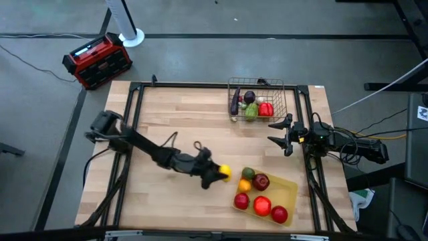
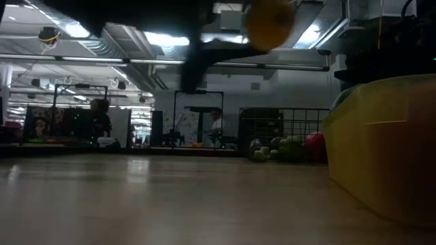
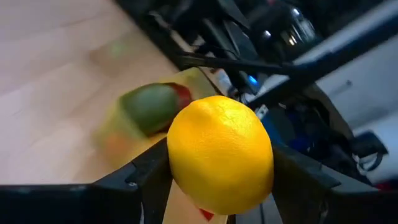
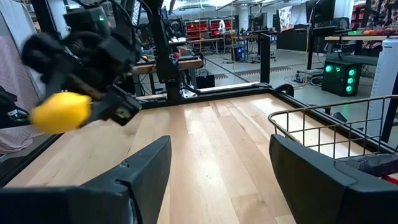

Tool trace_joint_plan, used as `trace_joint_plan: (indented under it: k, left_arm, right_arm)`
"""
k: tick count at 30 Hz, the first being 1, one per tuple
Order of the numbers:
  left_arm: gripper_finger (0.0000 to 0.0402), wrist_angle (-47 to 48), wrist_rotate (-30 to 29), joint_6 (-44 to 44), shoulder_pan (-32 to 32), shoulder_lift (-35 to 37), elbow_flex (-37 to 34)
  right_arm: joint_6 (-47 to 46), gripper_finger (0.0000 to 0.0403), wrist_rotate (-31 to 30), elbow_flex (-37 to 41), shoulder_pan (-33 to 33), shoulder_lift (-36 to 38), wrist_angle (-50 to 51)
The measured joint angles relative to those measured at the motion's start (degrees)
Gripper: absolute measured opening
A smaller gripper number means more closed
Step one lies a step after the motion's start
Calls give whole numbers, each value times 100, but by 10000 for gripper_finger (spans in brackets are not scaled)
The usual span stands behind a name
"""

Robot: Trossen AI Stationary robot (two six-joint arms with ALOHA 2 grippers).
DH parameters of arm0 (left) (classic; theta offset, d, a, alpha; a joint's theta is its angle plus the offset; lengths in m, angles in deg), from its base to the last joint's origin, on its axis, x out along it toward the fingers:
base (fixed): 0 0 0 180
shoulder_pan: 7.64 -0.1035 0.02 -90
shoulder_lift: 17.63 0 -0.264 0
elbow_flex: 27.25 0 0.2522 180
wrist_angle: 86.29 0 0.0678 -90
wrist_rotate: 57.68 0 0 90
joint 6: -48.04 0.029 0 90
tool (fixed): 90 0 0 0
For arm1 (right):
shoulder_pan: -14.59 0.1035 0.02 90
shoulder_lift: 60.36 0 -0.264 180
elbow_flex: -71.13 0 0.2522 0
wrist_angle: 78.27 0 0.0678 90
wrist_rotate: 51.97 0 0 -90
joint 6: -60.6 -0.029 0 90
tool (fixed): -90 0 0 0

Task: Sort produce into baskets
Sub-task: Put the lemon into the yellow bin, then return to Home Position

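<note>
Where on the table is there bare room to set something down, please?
Free: the bare wood left of the wire basket, and the near-left corner behind the left pincer holding the lemon. Crowded: the yellow tray and the basket, beside the right pincer.

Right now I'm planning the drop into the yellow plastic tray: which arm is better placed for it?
Left. Its fingers already clamp the round yellow lemon beside the translucent yellow plastic tray; the right gripper waits empty near the wire-mesh metal basket.

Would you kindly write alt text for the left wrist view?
A yellow lemon fills the centre, clamped between the left gripper's dark fingers. Behind it, blurred, lie the wooden table and a green fruit in the yellow tray.
</note>
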Motion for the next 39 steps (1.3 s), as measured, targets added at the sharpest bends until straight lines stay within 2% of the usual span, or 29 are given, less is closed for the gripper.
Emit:
trace_joint_plan:
  k: [13,19,24,27,35,39]
  left_arm:
    - [223,-13,954,2263,-234,-1723,2293]
    - [223,276,1226,2297,-195,-2328,2922]
    - [229,379,1244,2323,-129,-2500,3068]
    - [254,394,1246,2291,-162,-2492,3078]
    - [356,424,1246,2291,-193,-2492,3078]
    - [386,431,1351,2383,-283,-2419,3056]
  right_arm:
    - [1,269,0,0,1,0,0]
    - [0,269,0,0,0,0,0]
    - [2,269,0,0,2,-2,0]
    - [1,269,0,0,1,0,0]
    - [1,269,0,0,1,0,0]
    - [1,269,0,0,1,0,0]
